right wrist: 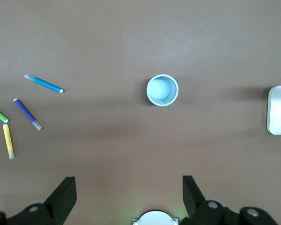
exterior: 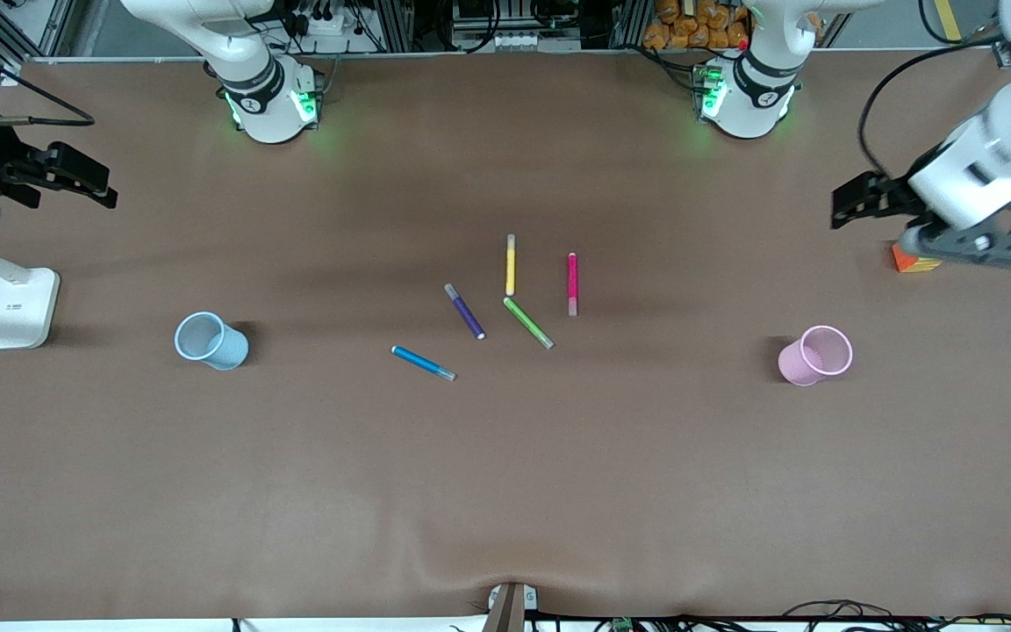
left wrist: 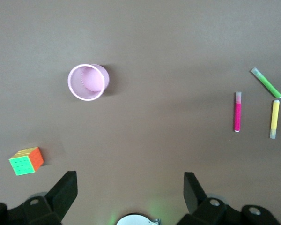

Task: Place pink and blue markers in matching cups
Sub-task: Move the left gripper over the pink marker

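The pink marker and the blue marker lie flat mid-table among other markers, the blue one nearest the front camera. The pale pink cup stands upright toward the left arm's end. At the right arm's end stands the light blue cup, also upright. My left gripper hangs open and empty over the left arm's end, beside a colour cube. My right gripper hangs open and empty over the right arm's end.
A purple marker, a yellow marker and a green marker lie between the pink and blue ones. A colour cube sits below the left gripper. A white lamp base stands beside the blue cup.
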Controlling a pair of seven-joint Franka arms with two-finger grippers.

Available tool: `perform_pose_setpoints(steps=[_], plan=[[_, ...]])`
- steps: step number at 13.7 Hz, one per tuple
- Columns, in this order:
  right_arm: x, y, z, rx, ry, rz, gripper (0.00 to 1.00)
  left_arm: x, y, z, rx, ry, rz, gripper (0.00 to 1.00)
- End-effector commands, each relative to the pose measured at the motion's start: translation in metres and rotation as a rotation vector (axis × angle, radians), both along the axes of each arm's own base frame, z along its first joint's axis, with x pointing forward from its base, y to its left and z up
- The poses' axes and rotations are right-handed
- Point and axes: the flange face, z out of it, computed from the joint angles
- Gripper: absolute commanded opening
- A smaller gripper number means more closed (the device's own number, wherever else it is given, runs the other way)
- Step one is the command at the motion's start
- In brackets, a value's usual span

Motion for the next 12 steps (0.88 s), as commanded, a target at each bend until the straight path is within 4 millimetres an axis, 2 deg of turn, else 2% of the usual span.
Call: perform_pose_setpoints(steps=[1, 4, 6, 7, 12], plan=[[-0.002, -0.001, 0.002, -0.013, -0.003, -0.012, 1.00, 0.013, -0.029, -0.024, 0.004, 0.021, 0.003, 1.00], [0.003, -0.001, 0.002, -0.007, -0.028, -0.016, 1.00, 0.024, -0.073, -0.059, -0.001, 0.030, -0.002, 1.00], [0.012, 0.000, -0.013, -0.011, -0.012, -0.015, 1.00, 0.024, -0.115, -0.086, 0.007, 0.039, 0.024, 1.00], [0.013, 0.000, -0.017, -0.012, 0.000, -0.015, 1.00, 0.025, -0.130, -0.099, 0.007, 0.047, 0.028, 1.00], [0.019, 0.002, -0.036, -0.015, 0.045, -0.011, 1.00, 0.029, -0.190, -0.168, -0.031, 0.084, 0.089, 1.00]])
